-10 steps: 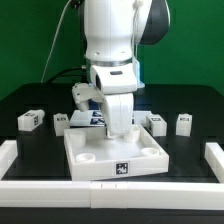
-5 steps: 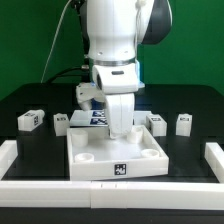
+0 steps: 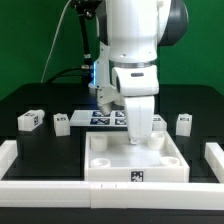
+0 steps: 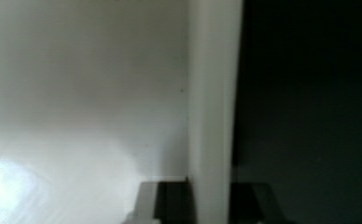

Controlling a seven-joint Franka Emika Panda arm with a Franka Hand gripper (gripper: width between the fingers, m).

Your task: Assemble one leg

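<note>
The large white tabletop [image 3: 110,168] lies flat near the front, its corner holes facing up. My gripper [image 3: 138,137] reaches down into it and is shut on its far wall. In the wrist view the white wall [image 4: 210,110] runs between my two dark fingers [image 4: 167,203], with the gripper [image 4: 203,202] closed on it. Small white legs with tags lie on the black table: two at the exterior view's left [image 3: 30,120] [image 3: 62,123], and one at the right [image 3: 184,122]. Another [image 3: 158,122] is partly hidden behind my arm.
The marker board [image 3: 105,118] lies behind the tabletop. A white rail [image 3: 50,190] runs along the front, with raised ends at the exterior view's left [image 3: 8,152] and right [image 3: 214,154]. A green wall stands behind.
My gripper and the tabletop in it have slid toward the exterior view's right. The legs have not moved.
</note>
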